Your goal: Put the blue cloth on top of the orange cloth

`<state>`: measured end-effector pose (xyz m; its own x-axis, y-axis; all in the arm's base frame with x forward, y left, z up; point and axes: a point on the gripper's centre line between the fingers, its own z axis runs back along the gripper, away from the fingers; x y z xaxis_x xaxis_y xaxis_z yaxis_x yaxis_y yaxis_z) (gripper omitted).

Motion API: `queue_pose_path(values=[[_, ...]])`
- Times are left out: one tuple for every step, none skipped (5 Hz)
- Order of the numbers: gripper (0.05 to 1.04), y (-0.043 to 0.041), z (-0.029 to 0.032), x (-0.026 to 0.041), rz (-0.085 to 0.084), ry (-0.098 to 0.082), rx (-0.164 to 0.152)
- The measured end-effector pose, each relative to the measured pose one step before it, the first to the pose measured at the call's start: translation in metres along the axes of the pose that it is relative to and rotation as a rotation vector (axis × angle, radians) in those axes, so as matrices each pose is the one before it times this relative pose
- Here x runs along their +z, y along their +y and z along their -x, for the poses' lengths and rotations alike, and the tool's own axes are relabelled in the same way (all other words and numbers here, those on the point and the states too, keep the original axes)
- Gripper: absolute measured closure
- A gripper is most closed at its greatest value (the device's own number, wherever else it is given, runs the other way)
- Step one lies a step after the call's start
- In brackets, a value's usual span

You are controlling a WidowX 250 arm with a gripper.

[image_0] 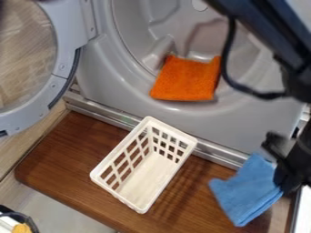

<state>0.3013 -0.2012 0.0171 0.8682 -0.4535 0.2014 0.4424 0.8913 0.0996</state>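
At the right edge, low in the view, my black gripper (274, 160) is closed on the right side of the blue cloth (245, 192). Its two fingers are nearly shut, with the cloth's upper right edge between and below them; part of that edge is hidden by the gripper. The blue cloth hangs at the right of the brown wooden surface (79, 154). Farther up, the orange cloth (186, 80) rests on the lower lip of the grey machine's round opening.
A white lattice basket (101, 169) stands on the wooden surface, left of the blue cloth. The machine's round door (57, 88) hangs open at the upper left. A metal strip (218, 154) runs between the machine and the wood. A black cable loops beside the arm.
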Motion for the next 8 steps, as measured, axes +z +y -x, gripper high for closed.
queue_pose_path(values=[[1.031, 0.01047, 0.00381, 0.03726, 0.0088, -0.0688, 0.003], [1.031, 0.0162, 0.00325, 0.03185, 0.0139, -0.0597, 0.0388], [1.031, 0.01226, 0.00676, 0.0174, -0.0106, 0.0021, 0.0237], [1.031, 0.0124, 0.00791, 0.01511, -0.0287, 0.0122, 0.035], [1.031, 0.01625, 0.00327, 0.02712, -0.0631, -0.0185, 0.0173], [1.031, 0.02822, -0.00717, 0.02597, -0.0967, -0.0178, 0.0429], [1.031, 0.03684, -0.00503, 0.00818, -0.088, -0.0316, 0.0751], [1.031, 0.01966, -0.01004, -0.00559, -0.0762, -0.0269, 0.0365]])
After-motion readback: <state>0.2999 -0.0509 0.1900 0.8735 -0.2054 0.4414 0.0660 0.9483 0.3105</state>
